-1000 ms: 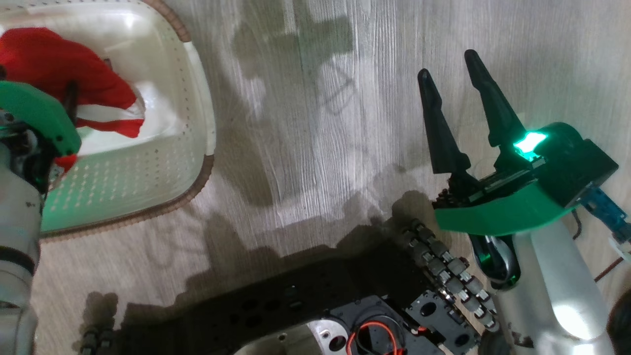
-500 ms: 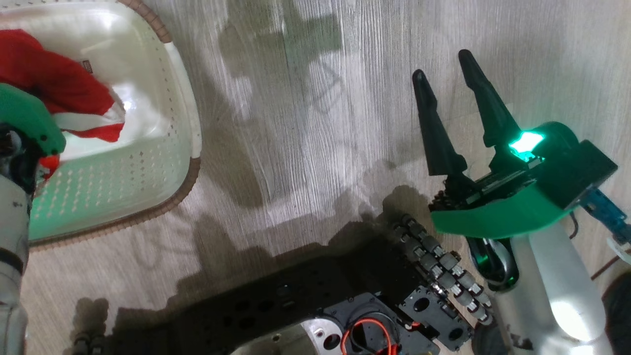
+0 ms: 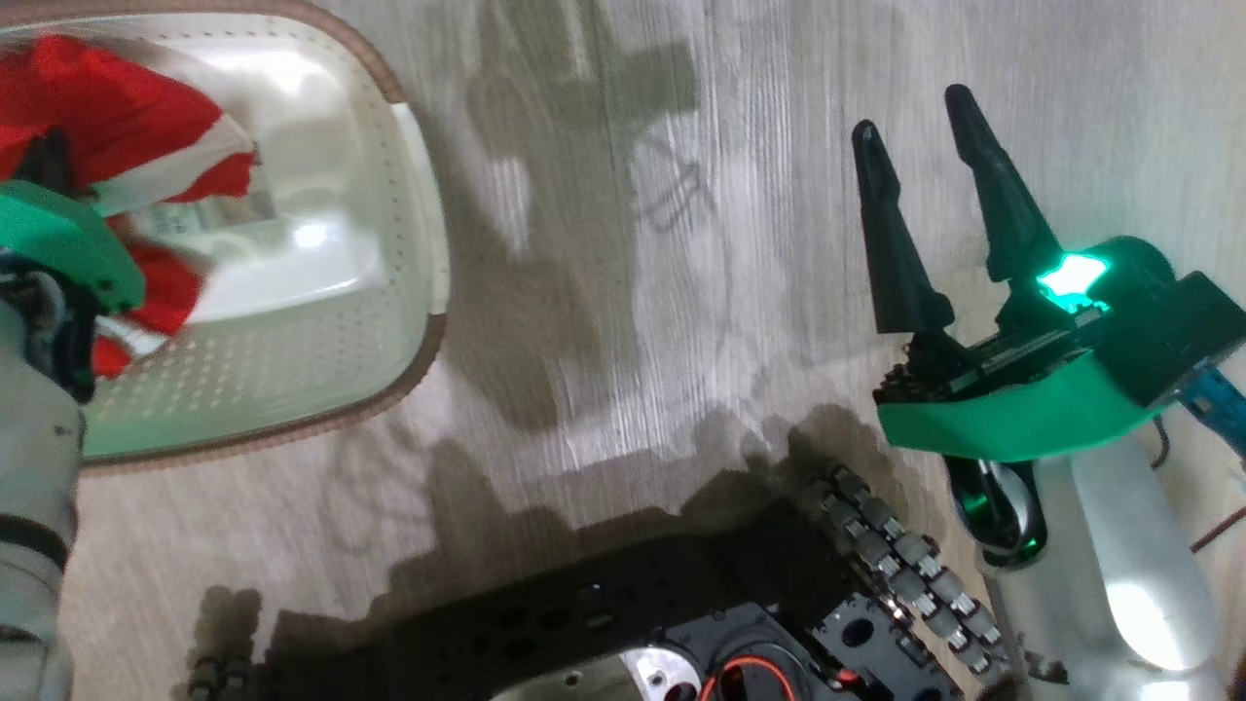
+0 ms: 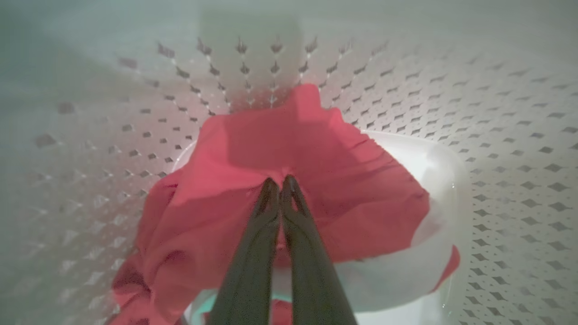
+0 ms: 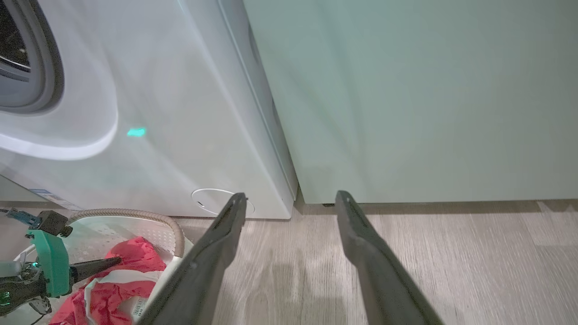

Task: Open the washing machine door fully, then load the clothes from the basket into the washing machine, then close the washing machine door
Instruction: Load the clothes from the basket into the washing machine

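Washing machine [image 5: 158,113], grey seal at the right wrist view's upper left, standing just behind basket [image 5: 135,213]. Clothes [image 4: 289,135] bunched inside the basket, nearer the left arm. Left gripper [image 4: 280,180] fingers pressed together, apparently pinching a fold of red fabric at their tips. Right gripper [image 3: 912,112] spread wide, empty, well apart over floor [image 3: 623,292].

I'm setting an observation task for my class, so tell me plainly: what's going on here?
The robot is doing laundry. Its left gripper is shut on the red clothes inside the basket, pinching a fold of the fabric. The right gripper hangs open over the floor, holding nothing. The washing machine stands just behind the basket; the clothes are not yet in it.
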Controlling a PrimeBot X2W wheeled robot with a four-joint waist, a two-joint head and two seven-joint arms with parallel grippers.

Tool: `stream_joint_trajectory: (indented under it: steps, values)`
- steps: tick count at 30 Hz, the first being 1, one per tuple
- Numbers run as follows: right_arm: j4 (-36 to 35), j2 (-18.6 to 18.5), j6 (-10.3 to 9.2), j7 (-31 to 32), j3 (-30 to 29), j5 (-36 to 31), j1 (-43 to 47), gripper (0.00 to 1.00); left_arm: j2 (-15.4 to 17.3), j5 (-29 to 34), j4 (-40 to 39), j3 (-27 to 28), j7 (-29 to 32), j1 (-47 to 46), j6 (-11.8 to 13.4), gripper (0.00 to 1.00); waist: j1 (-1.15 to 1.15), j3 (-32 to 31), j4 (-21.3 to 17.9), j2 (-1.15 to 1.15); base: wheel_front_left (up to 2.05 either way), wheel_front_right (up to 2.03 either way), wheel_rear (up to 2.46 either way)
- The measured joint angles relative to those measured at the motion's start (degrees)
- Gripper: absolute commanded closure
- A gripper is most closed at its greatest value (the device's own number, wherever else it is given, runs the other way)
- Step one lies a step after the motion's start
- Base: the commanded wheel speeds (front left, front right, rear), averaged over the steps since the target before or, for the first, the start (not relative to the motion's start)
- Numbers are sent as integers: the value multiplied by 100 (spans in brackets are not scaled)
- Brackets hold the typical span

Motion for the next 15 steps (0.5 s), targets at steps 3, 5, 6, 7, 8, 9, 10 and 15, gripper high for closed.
stream_joint_trajectory:
  steps: [3,5,6,7,8,9,10,15]
  values:
    - [2,0,0,0,-96,-97,18,0,-42,48,-459,14,-33,281,114,100,0,-181,124,0,0,0,0]
    - [1,0,0,0,-147,-165,37,0,-56,96,-1011,52,-33,522,246,100,0,-311,215,0,0,0,0]
    - [2,0,0,0,-177,-193,55,0,-64,108,-1319,113,-33,653,296,100,0,-376,263,0,0,0,0]
    - [4,0,0,0,-215,-226,84,0,-69,125,-1638,172,-33,795,365,100,0,-448,309,0,0,0,0]
    - [7,0,0,0,-255,-240,129,0,-75,179,-1930,213,-34,950,426,100,0,-522,352,0,0,0,0]
    - [15,0,0,0,-283,-258,168,0,-82,213,-2225,253,-34,1126,474,100,0,-601,394,0,0,0,0]
    - [20,0,0,0,-321,-296,207,0,-98,254,-2525,285,-36,1325,539,100,-1,-685,435,0,0,0,0]
    - [44,0,0,1,-436,-407,334,0,-164,344,-3572,410,-40,2100,744,100,-1,-1027,585,0,0,0,0]
